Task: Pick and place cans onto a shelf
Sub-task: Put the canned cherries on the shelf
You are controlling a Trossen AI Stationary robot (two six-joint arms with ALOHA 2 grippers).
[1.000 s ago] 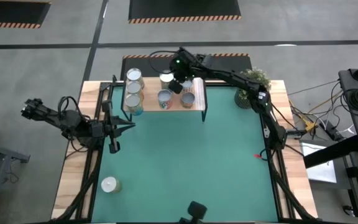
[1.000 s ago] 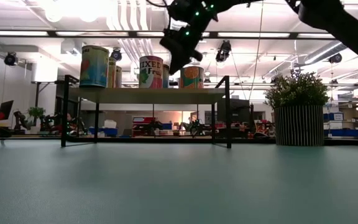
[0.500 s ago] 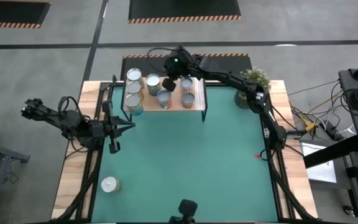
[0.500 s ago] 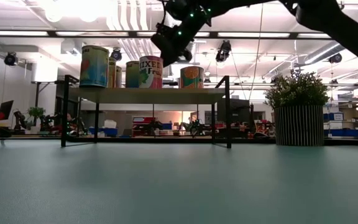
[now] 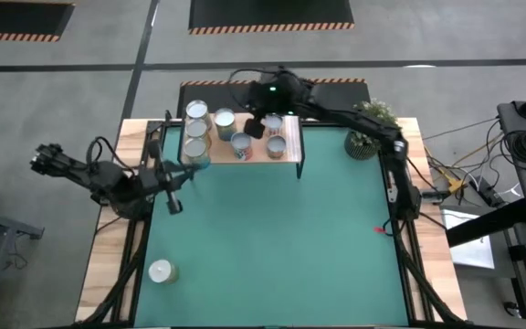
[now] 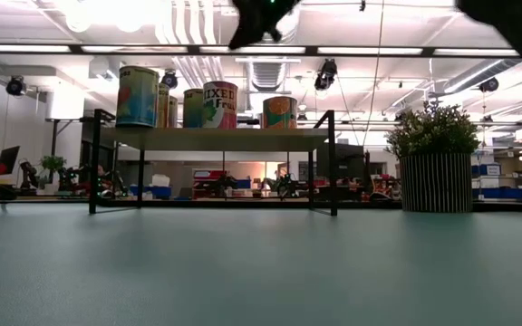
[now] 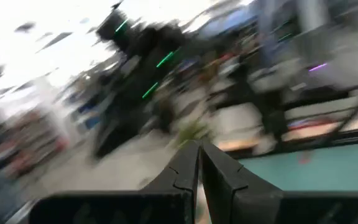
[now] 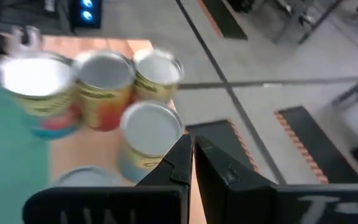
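My right gripper (image 5: 256, 129) hangs above the shelf (image 5: 286, 154), fingers pressed together on nothing, with the cans (image 5: 241, 144) directly beneath and just beside it, seven of them standing on the board as far as I can count. My left gripper (image 5: 173, 203) sits close to the shelf's front left corner, over the green worktop (image 5: 281, 238), also pinched together and empty. One can (image 5: 160, 271) stands alone on the worktop, nearer the left gripper than the right. I judge a placement just finished; next I need to open a gripper and descend over that lone can. The low view shows the labelled can sides in a row on the shelf, but not the lone can, which only the high view catches. The right wrist view shows silvery lids close below
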